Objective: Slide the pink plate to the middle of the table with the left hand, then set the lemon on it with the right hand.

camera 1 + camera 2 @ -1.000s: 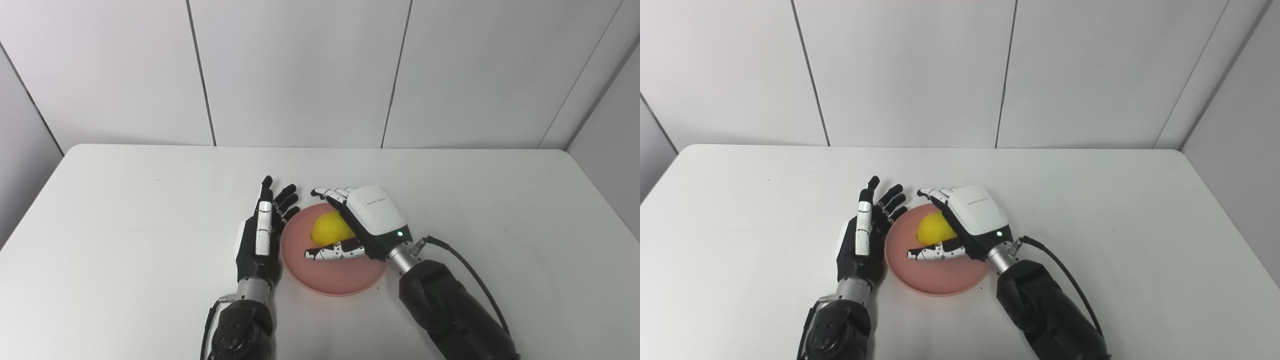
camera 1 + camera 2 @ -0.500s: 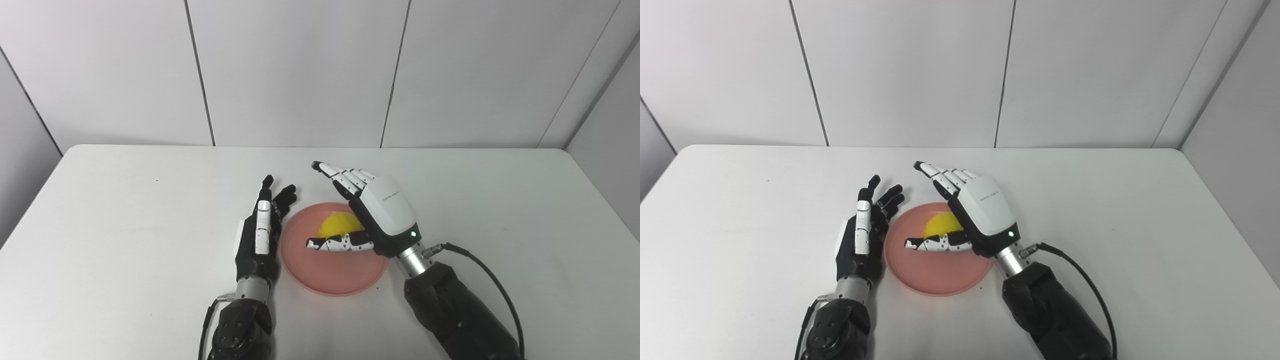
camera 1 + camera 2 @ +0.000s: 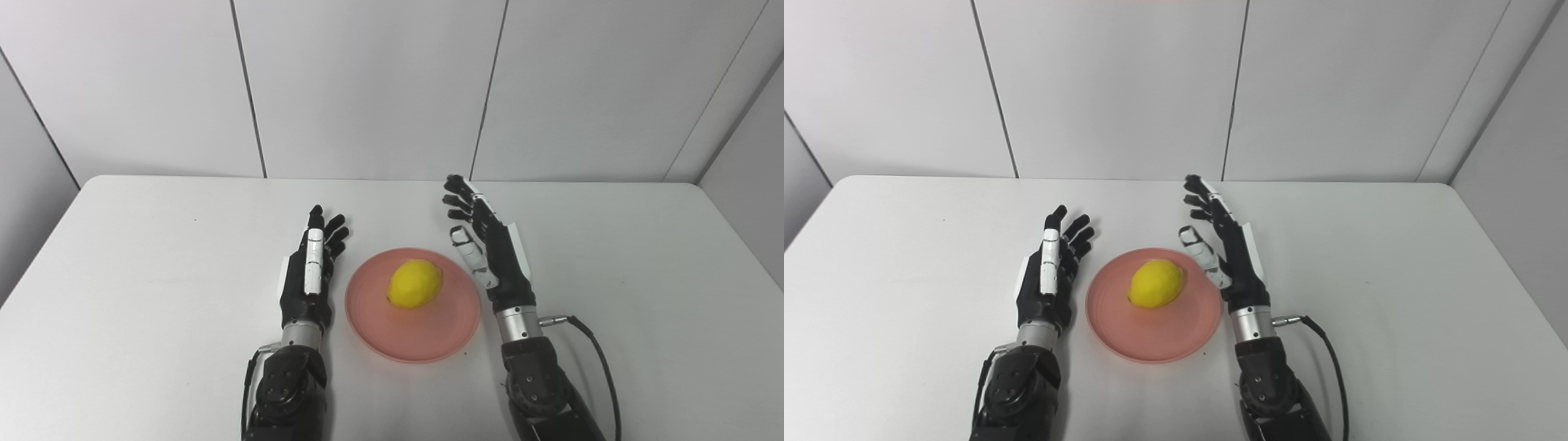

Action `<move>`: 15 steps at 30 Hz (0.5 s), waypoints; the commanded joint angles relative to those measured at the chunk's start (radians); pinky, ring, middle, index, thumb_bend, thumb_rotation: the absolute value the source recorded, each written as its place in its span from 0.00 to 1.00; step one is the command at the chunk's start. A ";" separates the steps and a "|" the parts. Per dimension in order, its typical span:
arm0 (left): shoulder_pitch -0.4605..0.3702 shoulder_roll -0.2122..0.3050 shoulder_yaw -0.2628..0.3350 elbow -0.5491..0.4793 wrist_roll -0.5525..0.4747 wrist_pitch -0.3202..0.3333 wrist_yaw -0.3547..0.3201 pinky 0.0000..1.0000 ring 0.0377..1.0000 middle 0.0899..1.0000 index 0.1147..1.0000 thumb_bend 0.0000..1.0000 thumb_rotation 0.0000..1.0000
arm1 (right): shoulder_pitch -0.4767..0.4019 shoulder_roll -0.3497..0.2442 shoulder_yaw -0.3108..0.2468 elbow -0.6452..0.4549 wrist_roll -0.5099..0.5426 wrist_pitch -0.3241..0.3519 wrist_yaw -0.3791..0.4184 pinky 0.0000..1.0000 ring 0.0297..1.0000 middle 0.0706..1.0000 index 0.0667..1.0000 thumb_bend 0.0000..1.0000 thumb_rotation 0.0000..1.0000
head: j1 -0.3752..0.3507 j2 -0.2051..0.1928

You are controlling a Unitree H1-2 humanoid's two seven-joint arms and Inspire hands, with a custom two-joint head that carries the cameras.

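- Lemon rests on the pink plate, a little toward the plate's 12 o'clock side of centre, with the plate near the middle of the table.
- Right hand stands just beside the plate's rim at 3 o'clock, fingers spread and pointing up toward 12 o'clock, holding nothing and clear of the lemon.
- Left hand stands just off the rim at 9 o'clock, also open and empty, its fingers likewise pointing toward 12 o'clock.
- From the right hand the lemon lies toward 9 o'clock; from the left hand, toward 3 o'clock. The two hands flank the plate about evenly, the right perhaps marginally nearer the fruit.
- Long axis of the lemon runs roughly from 8 o'clock to 2 o'clock, its small nub end showing at the 8 o'clock tip.
- Judging by this layout, both parts of the task look done; all that remains is to draw the hands away, and each should pull back along its own side, away from the rim, so the plate is not nudged.
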 commanded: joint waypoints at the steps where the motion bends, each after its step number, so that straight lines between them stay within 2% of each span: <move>1: -0.065 0.016 0.005 0.003 0.029 -0.061 0.001 0.91 0.88 0.88 0.92 0.77 0.93 | -0.029 0.019 -0.037 -0.034 0.093 0.044 0.037 0.86 0.86 0.88 0.87 0.76 0.98 | 0.001 0.000; 3: -0.084 0.030 0.006 0.030 0.044 -0.078 0.000 0.90 0.88 0.87 0.91 0.78 0.93 | -0.029 0.032 -0.064 -0.031 0.143 0.071 0.054 0.89 0.89 0.90 0.88 0.78 0.98 | 0.002 -0.001; 7: -0.114 0.051 0.010 0.082 0.058 -0.098 -0.004 0.91 0.89 0.88 0.89 0.81 0.92 | -0.036 0.050 -0.106 -0.015 0.215 0.102 0.076 0.93 0.94 0.93 0.90 0.76 0.97 | -0.001 -0.002; 10: -0.137 0.065 0.013 0.120 0.052 -0.089 -0.018 0.93 0.90 0.89 0.90 0.81 0.92 | -0.039 0.068 -0.146 -0.013 0.284 0.157 0.083 0.96 0.96 0.94 0.91 0.77 0.95 | 0.000 -0.001; 15: -0.160 0.076 0.022 0.163 0.043 -0.075 -0.028 0.98 0.93 0.92 0.91 0.82 0.95 | -0.043 0.087 -0.191 0.003 0.341 0.215 0.083 1.00 0.97 0.97 0.94 0.77 0.96 | 0.001 0.000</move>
